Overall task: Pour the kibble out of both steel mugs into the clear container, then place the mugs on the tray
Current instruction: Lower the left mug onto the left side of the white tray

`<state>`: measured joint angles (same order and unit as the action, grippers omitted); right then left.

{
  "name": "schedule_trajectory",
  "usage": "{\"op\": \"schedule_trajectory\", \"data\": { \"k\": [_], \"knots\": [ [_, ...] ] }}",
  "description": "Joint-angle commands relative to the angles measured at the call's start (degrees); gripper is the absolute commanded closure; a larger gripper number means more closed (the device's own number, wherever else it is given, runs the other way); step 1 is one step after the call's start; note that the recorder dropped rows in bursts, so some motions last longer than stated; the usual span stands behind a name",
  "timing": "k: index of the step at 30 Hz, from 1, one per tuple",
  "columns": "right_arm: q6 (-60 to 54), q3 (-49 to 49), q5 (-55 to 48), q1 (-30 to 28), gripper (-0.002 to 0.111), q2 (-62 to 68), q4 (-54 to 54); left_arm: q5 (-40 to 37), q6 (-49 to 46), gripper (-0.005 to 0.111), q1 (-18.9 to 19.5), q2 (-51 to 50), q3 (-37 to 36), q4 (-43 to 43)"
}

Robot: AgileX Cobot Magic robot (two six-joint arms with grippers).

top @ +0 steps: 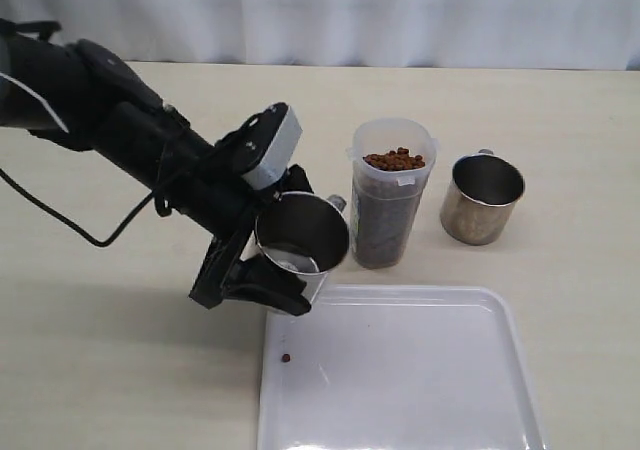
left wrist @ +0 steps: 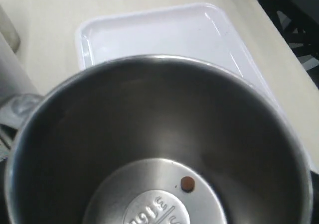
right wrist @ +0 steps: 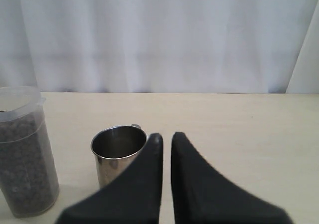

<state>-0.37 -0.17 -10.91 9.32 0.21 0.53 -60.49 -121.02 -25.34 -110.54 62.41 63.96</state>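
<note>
From the outside camera, the left gripper (top: 275, 245) holds one mug (top: 300, 232). The mug is tipped and up in the air, over the far left corner of the tray (top: 420, 370). It is just beside the container (top: 390, 210). The container is filled with kibble (top: 393, 158) to somewhat below the rim. The other mug (top: 482, 200) stands on the table on the far side of the container. One pellet (top: 286, 358) lies on the tray.

The left wrist camera looks into the held mug (left wrist: 149, 134). It is nearly empty, with only one pellet (left wrist: 187, 184) on its bottom. The tray (left wrist: 149, 30) is behind it.

The right wrist camera shows the right gripper (right wrist: 167, 140) pressed almost together, holding nothing. The other mug (right wrist: 117, 152) looks empty too, next to the container (right wrist: 25, 154).

So I think the pouring is done. Neither mug sits on the tray yet, so that part is left.

I count two mugs, one container, one tray and two loose pellets.
</note>
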Motion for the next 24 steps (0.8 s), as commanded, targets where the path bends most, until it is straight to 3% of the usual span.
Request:
{"op": "schedule_trajectory", "data": {
  "k": [1, 8, 19, 24],
  "knots": [
    [0.0, 0.2, -0.1, 0.2, 0.104, -0.2, -0.1, -1.0, -1.7, 0.107, 0.2, -5.0, 0.4, 3.8],
    [0.0, 0.2, -0.1, 0.2, 0.104, -0.2, -0.1, -0.3, -1.7, 0.107, -2.1, -6.9, 0.4, 4.4],
    [0.0, 0.2, -0.1, 0.2, 0.104, -0.2, -0.1, 9.5, -1.7, 0.107, -9.2, -6.9, 0.4, 4.4],
    [0.0, 0.2, -0.1, 0.2, 0.104, -0.2, -0.1, 11.7, -1.7, 0.107, -9.5, -7.0, 0.4, 4.7]
  ]
}}
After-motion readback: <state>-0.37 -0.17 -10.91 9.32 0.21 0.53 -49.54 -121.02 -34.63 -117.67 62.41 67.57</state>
